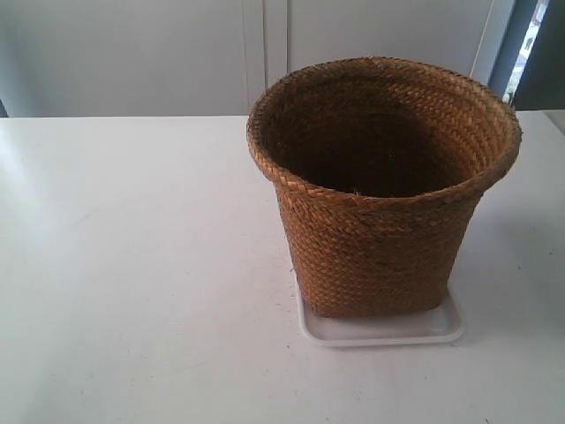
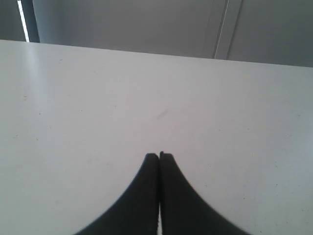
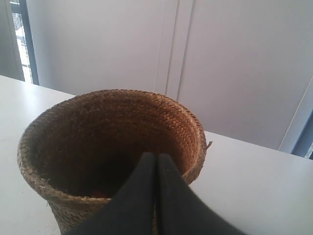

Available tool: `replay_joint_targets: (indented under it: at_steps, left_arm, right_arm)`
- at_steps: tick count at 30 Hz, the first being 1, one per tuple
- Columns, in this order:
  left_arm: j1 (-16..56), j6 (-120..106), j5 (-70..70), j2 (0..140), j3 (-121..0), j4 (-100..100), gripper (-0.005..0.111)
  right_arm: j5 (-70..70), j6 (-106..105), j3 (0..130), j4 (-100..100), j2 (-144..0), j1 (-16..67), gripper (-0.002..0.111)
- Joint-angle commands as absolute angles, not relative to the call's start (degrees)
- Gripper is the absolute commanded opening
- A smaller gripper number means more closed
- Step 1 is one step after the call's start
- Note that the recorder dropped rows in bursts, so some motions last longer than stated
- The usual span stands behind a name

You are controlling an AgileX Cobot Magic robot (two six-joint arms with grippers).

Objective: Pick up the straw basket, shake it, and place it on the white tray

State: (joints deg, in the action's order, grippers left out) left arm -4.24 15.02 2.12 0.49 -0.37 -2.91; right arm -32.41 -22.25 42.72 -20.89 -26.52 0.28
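The straw basket (image 1: 381, 234) stands upright with its base on the white tray (image 1: 388, 332), right of the table's middle; it looks empty. Neither arm shows in the exterior view. In the right wrist view the basket (image 3: 73, 132) fills the lower part, and my right gripper (image 3: 157, 155) is shut, its tips in front of the open mouth and apart from the rim. My left gripper (image 2: 159, 155) is shut over bare table, holding nothing; no basket appears in its view.
The white table (image 1: 132, 265) stretches wide to the exterior view's left of the basket. A pale wall with panel seams (image 1: 265, 53) runs behind the table's far edge. A window strip (image 1: 530, 44) shows at the far right.
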Motion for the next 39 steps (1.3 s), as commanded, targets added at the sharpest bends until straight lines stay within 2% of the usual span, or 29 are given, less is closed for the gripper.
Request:
replay_joint_targets:
  at_steps: [1,4,5,6,22,30,34,39]
  left_arm:
    - [-4.4,14.9,1.9,0.0,0.0,-3.0,0.0]
    - [-4.4,14.9,8.4,0.0,0.0,-3.0,0.0]
    - [-4.4,14.8,16.5,0.0,0.0,-2.7,0.0]
    - [-4.4,14.8,17.9,0.0,0.0,-2.7,0.0]
    - [-4.4,14.8,17.6,0.0,0.0,-2.8,0.0]
    - [-4.4,14.8,17.6,0.0,0.0,-2.8,0.0]
    - [-4.4,14.8,17.6,0.0,0.0,-2.8,0.0]
    - [-4.4,14.8,17.6,0.0,0.0,-2.8,0.0]
  right_arm:
    - [-32.0,-22.6,42.4,-20.9,-26.1,0.2,0.0]
    - [-32.0,-22.6,42.4,-20.9,-26.1,0.2,0.0]
    - [-32.0,-22.6,42.4,-20.9,-26.1,0.2,0.0]
    - [-32.0,-22.6,42.4,-20.9,-26.1,0.2,0.0]
    - [-32.8,-22.8,42.2,-20.7,-25.6,0.0,0.0]
    - [-33.4,-23.3,31.0,-18.2,-15.5,-0.8,0.0]
    - [-24.8,-21.8,22.5,-18.6,-10.3,-0.8,0.0]
    - [-4.7,-15.7,9.3,-19.7,-6.2,-0.8,0.0]
